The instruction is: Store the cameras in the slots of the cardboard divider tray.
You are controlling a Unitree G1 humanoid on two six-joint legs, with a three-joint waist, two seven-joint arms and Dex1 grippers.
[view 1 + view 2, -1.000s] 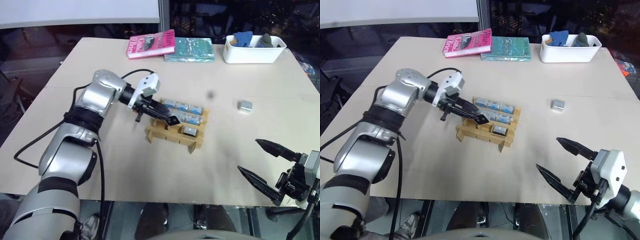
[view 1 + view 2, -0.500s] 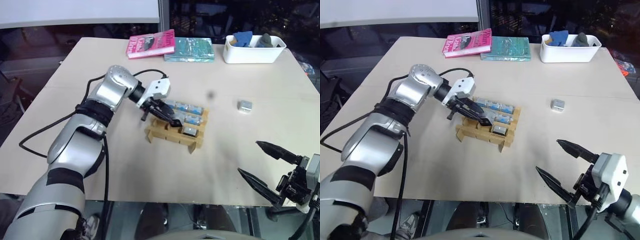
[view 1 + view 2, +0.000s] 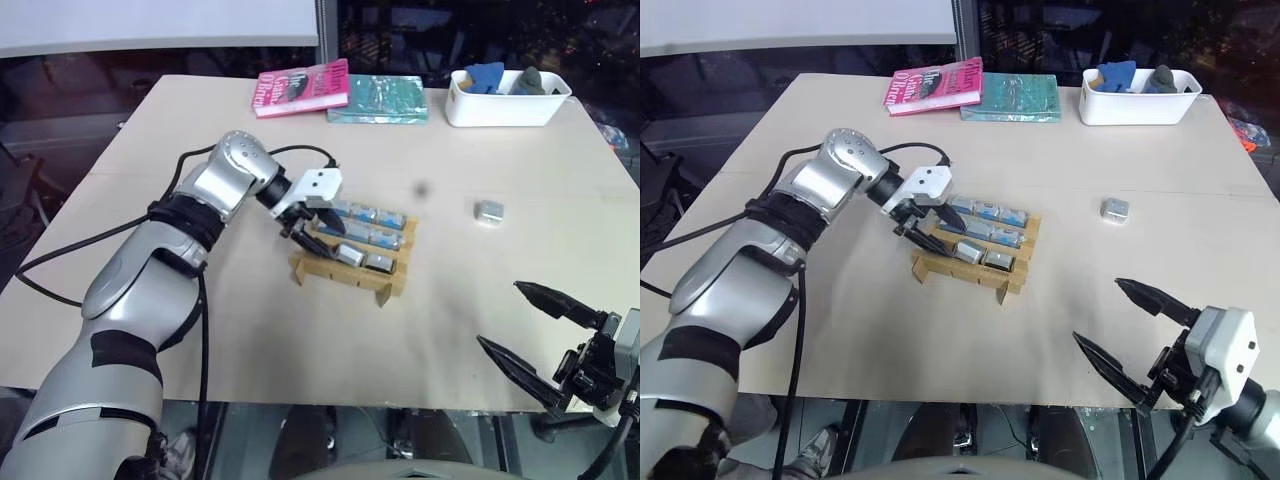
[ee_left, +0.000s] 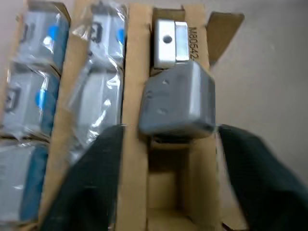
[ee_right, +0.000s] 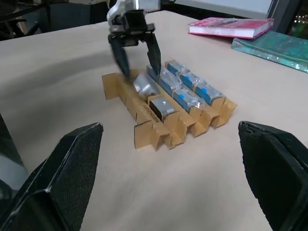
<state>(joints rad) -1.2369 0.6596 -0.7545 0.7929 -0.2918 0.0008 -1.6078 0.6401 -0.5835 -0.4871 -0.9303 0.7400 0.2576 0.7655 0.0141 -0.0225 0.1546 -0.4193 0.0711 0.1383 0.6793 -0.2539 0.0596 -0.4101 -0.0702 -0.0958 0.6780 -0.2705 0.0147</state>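
A: The left gripper (image 4: 168,139) is spread, grasping nothing; the grey camera (image 4: 177,100) sits tilted between its fingers, in the cardboard divider tray (image 4: 136,159).

B: Lifting carelessly could snag and topple it.

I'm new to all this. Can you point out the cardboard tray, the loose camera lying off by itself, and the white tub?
cardboard divider tray (image 3: 312,268): left eye view, its bare near-left corner.
loose camera (image 3: 489,211): left eye view, its top face.
white tub (image 3: 500,108): left eye view, its front wall.
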